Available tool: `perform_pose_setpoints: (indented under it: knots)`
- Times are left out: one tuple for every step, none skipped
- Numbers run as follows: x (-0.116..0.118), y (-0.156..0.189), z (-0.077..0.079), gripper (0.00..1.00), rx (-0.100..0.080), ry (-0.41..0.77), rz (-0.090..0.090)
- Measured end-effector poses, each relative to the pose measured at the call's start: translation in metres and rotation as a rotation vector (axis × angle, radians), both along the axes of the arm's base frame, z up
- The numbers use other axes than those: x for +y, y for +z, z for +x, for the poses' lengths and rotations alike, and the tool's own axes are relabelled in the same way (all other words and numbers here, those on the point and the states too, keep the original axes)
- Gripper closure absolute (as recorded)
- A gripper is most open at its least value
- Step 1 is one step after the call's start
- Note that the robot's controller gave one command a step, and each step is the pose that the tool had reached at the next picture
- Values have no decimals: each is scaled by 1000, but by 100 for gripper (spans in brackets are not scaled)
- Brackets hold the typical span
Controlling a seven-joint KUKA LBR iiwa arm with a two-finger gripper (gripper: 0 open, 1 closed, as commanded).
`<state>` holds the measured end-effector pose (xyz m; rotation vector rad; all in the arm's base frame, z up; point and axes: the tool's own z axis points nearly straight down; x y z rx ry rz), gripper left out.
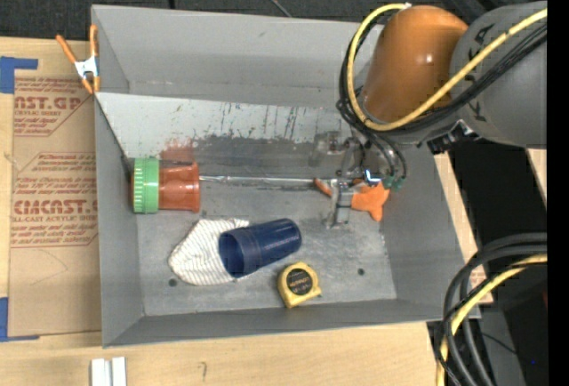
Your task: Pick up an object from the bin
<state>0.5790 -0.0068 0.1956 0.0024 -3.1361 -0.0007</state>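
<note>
Pincer (340, 202) low at centre right of the bin (222, 55), its spread I cannot tell. A small orange piece (371, 202) lies just beside it. Risk: an off-centre close could knock it away.

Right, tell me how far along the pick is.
Done: the gripper is down at the right of the bin, beside a small orange piece. In hand: nothing that I can see gripped. Left: the grasp and lift; the red cup, blue cup and tape measure lie apart from it.
</note>
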Motion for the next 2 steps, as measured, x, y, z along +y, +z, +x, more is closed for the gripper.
perform_pose_setpoints:
  knots:
    - [0, 5, 1, 0, -8, 0, 0]
    - [30, -32, -20, 0, -14, 57, -2]
